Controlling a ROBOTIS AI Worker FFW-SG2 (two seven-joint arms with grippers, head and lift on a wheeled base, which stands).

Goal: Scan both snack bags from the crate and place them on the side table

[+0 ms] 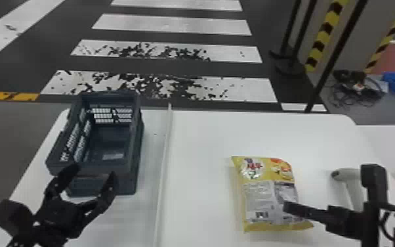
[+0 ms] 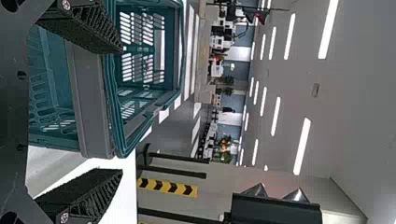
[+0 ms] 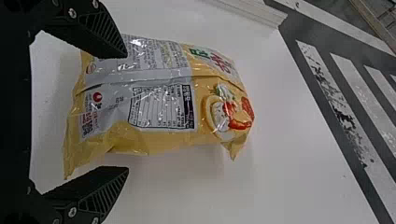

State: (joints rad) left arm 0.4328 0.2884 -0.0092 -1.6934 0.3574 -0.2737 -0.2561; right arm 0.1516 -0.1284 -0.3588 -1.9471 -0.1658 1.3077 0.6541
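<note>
With its fingers spread, our right tool [image 3: 126, 112], the nearer one, hangs by the near right part of the yellow snack bag [image 1: 262, 193], whose long axis runs away from us.

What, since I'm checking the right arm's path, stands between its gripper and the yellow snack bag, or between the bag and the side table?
Nothing visible stands between the right gripper and the snack bag. Toward the side table, the scanner lies in between, to the bag's right.
</note>
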